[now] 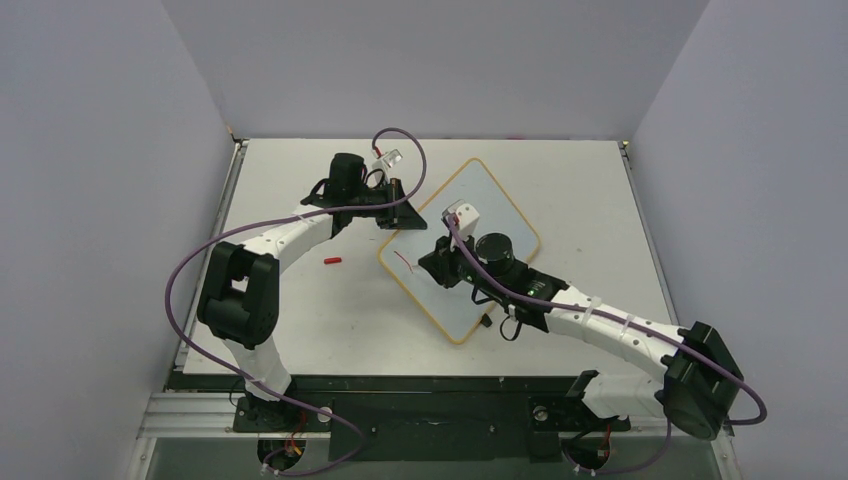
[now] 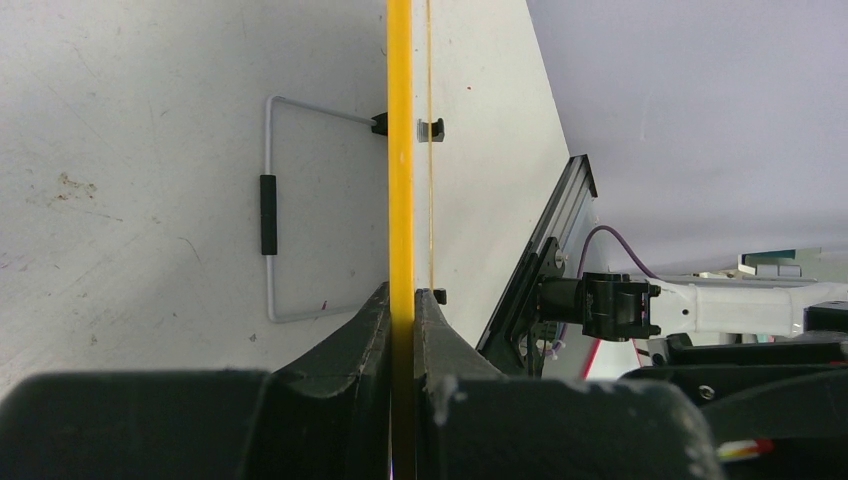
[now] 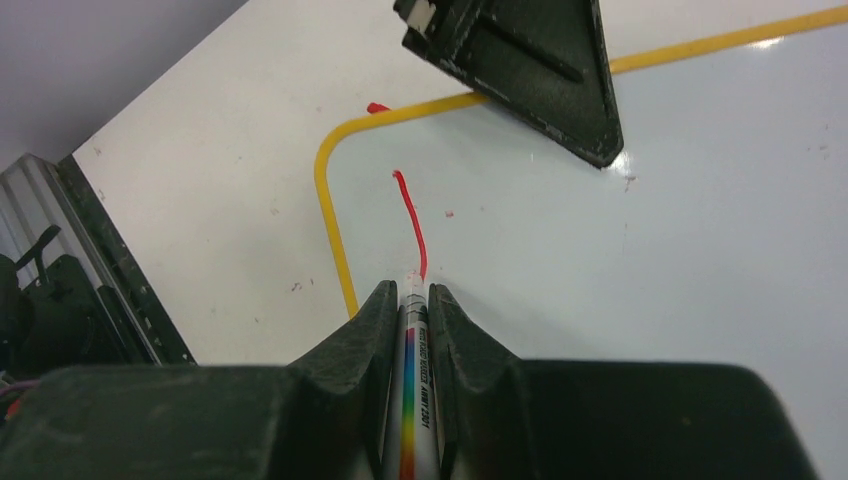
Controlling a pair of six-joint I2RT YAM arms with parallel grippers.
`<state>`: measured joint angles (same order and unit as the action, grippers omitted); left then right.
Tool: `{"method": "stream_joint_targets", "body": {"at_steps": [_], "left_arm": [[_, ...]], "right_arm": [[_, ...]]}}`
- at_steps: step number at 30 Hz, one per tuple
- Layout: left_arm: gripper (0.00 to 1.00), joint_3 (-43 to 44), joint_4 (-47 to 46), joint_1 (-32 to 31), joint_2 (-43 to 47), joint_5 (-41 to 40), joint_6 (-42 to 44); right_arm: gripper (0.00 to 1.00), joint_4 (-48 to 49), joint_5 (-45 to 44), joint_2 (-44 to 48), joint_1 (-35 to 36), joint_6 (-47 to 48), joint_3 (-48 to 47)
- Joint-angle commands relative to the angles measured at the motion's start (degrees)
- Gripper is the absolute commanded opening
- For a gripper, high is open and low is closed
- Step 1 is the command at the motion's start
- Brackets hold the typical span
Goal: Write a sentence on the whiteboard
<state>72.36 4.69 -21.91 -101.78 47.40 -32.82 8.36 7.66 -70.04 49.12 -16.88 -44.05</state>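
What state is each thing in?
Whiteboard: held above table, one short red stroke.
Marker: uncapped, tip touching whiteboard.
Left end effector: shut on whiteboard edge.
Right end effector: shut on marker.
Small red piece: loose on table.

Left gripper (image 2: 401, 296) clamped on whiteboard (image 2: 401, 150) seen edge-on, wire loop (image 2: 268, 210) alongside, apparently clipped to it

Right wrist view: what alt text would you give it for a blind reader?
The right tool grips a marker, its tip on the whiteboard at the end of a short red line near a yellow-framed corner. The left tool, dark and wedge-shaped, rests on the board's far edge.
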Motion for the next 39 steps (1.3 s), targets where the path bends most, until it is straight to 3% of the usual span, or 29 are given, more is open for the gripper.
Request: {"method": "stream_joint_targets", "body": {"at_steps": [1, 28, 39], "left_arm": [[0.00, 1.68, -2.21, -1.56, 2.50, 0.53, 1.25], [0.00, 1.01, -3.19, -1.56, 3.31, 1.03, 1.02], [0.00, 0.91, -3.24, -1.56, 3.42, 1.07, 0.95]], "right_arm": [[0.00, 3.02, -1.29, -1.38, 0.30, 0.07, -5.24], [0.00, 4.94, -1.41, -9.72, 1.06, -1.77, -12.34], [0.00, 3.15, -5.64, -10.23, 0.98, -1.42, -12.38]]}}
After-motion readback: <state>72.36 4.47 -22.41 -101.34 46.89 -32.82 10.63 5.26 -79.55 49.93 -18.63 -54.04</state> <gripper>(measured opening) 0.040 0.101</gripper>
